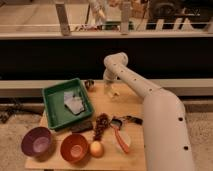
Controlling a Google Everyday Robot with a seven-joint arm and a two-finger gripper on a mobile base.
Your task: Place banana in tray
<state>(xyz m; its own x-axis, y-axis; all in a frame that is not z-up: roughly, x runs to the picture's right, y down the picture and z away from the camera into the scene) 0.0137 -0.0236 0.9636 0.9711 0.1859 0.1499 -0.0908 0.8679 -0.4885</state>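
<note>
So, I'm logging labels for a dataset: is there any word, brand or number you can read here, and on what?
No text can be read anywhere.
Tray: the pale wrapper in it shows no legible print.
Arm: dark dots only, no lettering.
Gripper, just above the banana at the table's far edge: no marks on either.

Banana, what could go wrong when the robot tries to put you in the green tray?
The gripper hangs just over the banana, which lies near the far edge of the table, so a bump might roll it off. A small dark thing sits between banana and tray and could get knocked. The tray already holds a crumpled pale scrap, so the banana may land on that.
</note>
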